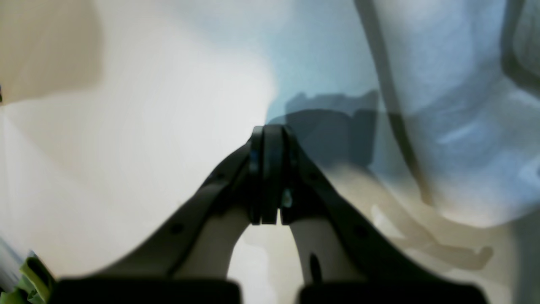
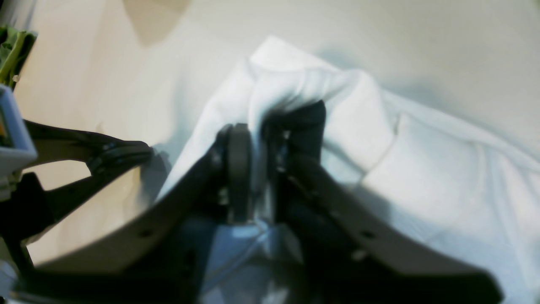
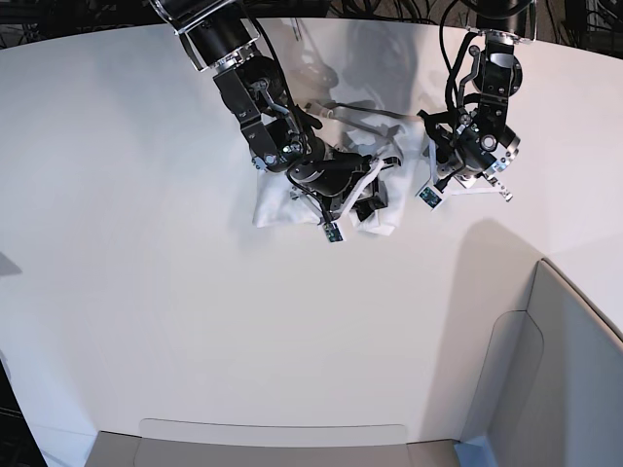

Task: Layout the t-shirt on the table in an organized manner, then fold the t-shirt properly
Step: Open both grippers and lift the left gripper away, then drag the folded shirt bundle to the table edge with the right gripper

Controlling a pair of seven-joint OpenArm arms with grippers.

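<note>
Item: crumpled white cloth t-shirt (image 3: 336, 190) — you find it bunched on the large white counter (image 3: 146, 292), toward its far side. Your right tool (image 2: 257, 169) grips a raised fold of it. Your left tool (image 1: 270, 177) — tips pressed together, empty — hovers just beside the shirt.

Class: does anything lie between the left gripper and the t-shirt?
Nothing visible does. The left gripper, shut and empty, hovers over bare table beside the bunched t-shirt, whose cloth sits between the right gripper's jaws.
</note>
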